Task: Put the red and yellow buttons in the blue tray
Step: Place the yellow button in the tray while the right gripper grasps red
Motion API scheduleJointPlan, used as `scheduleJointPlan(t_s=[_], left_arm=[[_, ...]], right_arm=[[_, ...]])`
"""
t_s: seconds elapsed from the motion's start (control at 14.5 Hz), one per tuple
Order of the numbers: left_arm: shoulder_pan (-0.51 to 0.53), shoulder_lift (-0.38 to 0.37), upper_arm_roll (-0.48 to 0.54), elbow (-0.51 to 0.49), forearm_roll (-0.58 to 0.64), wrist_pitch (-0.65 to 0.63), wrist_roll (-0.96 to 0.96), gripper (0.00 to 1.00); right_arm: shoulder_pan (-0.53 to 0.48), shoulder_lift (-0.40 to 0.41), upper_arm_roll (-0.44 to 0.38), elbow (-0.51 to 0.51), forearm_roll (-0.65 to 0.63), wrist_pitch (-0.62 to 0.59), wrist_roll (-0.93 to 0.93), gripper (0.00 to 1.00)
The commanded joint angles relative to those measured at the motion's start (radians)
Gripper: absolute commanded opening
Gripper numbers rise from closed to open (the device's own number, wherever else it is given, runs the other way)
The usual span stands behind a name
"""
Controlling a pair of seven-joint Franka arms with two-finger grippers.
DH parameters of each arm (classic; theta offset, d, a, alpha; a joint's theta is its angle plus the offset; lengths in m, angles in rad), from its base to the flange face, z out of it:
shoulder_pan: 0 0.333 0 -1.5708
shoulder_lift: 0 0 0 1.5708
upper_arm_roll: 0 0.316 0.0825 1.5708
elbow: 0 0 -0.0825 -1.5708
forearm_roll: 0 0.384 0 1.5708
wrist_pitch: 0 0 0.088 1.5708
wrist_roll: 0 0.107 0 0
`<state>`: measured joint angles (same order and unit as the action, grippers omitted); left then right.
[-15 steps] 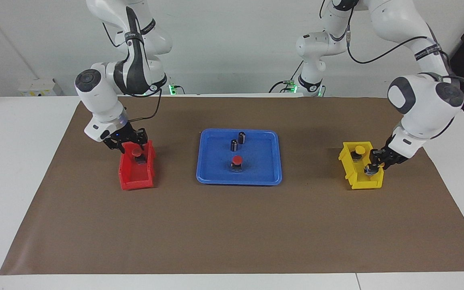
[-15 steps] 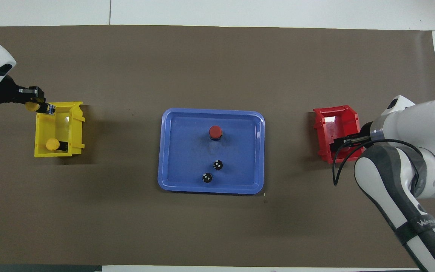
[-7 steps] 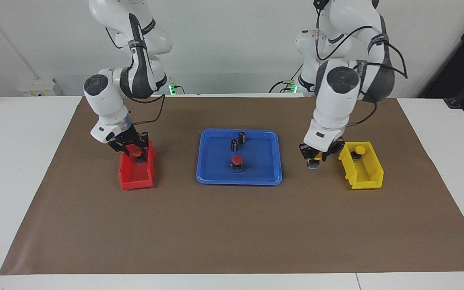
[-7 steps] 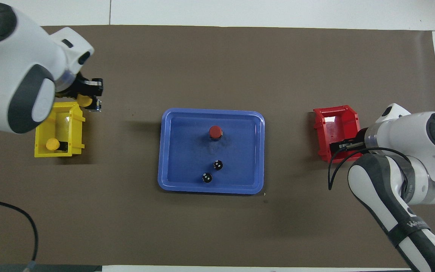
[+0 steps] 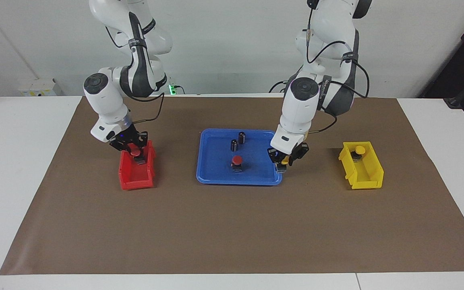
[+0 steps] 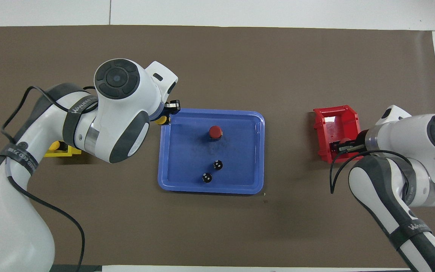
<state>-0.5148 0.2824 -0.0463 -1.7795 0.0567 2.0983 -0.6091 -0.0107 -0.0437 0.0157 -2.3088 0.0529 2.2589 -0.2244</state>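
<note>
A yellow button [image 5: 283, 162] is held clamped in the left gripper [image 5: 282, 160], carried over the rim of the blue tray [image 5: 216, 179] at the edge toward the left arm's end of the table, presumably so that it can be set down inside; one red button [image 5: 237, 161] already stands in the tray, with two black cylinders [image 5: 238, 141] nearer to the robots. The right gripper [image 5: 134, 150] is lowered into the red bin [image 5: 135, 177], its jaws closed about a second red button [image 5: 135, 153], apparently for lifting out. Another yellow button [image 5: 359, 150] is left in the yellow bin [image 5: 367, 177]. In the overhead view the yellow bin [image 6: 62, 150] is almost wholly covered by the left arm, only a sliver of the carried yellow cap [image 6: 161, 120] shows, and the gripped red button is partly hidden by the right gripper; whether the gripped red button has left the bin floor cannot be told.
</note>
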Motion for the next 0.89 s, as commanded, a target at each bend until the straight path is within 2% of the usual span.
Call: scheduleJointPlan(t_s=[0.0, 0.14, 0.28, 0.48, 0.55, 0.62, 0.69, 0.76, 0.83], left_arm=[[-0.053, 0.018, 0.014, -0.018, -0.035, 0.04, -0.015, 0.02], [-0.076, 0.027, 0.014, -0.023, -0.052, 0.042, -0.018, 0.02], [-0.099, 0.044, 0.014, -0.028, -0.052, 0.049, -0.034, 0.02], [-0.113, 0.055, 0.014, -0.029, -0.054, 0.072, -0.055, 0.07], [-0.111, 0.055, 0.014, -0.029, -0.052, 0.075, -0.054, 0.17], [-0.11, 0.055, 0.014, -0.029, -0.052, 0.077, -0.054, 0.36], [-0.11, 0.057, 0.014, -0.029, -0.052, 0.083, -0.055, 0.64], [-0.111, 0.055, 0.016, -0.028, -0.052, 0.077, -0.057, 0.78], [-0.113, 0.055, 0.016, -0.025, -0.054, 0.069, -0.057, 0.87]], right_arm=[[-0.015, 0.065, 0.009, 0.255, 0.016, -0.247, -0.032, 0.27], [0.004, 0.111, 0.015, 0.417, 0.016, -0.39, 0.002, 0.27], [0.058, 0.157, 0.018, 0.546, 0.016, -0.475, 0.1, 0.27], [0.142, 0.185, 0.018, 0.617, 0.015, -0.486, 0.235, 0.28], [0.167, 0.192, 0.018, 0.621, 0.016, -0.477, 0.279, 0.28], [0.194, 0.202, 0.018, 0.621, 0.016, -0.467, 0.327, 0.28], [0.24, 0.205, 0.02, 0.612, 0.016, -0.435, 0.392, 0.28], [0.264, 0.203, 0.02, 0.6, 0.016, -0.397, 0.449, 0.27], [0.284, 0.203, 0.02, 0.579, 0.016, -0.354, 0.488, 0.27]])
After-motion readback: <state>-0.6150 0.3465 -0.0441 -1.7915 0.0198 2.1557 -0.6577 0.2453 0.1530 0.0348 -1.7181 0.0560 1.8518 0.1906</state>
